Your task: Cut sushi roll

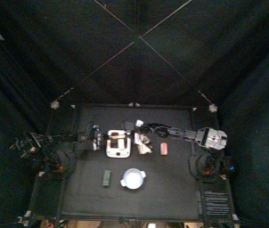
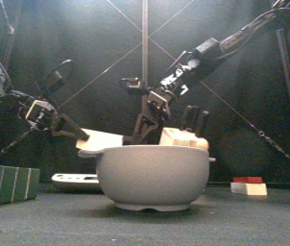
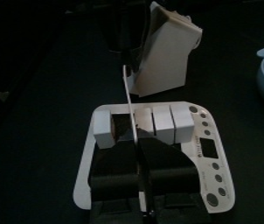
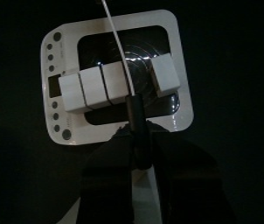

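A white sushi roll, split into several segments, lies across the dark middle of a white toy cooktop. My right gripper is shut on a knife. The thin blade is held in the air above the roll. In the left wrist view the roll sits on the cooktop, with the blade edge-on over it. My left gripper is well above the table, shut on the knife's blade. From above, the cooktop lies between both arms.
A pale bowl stands at the table's front, near the camera. A white knife block stands to the right of the cooktop. A green block is at the front left, and a small red-and-white object is at the right.
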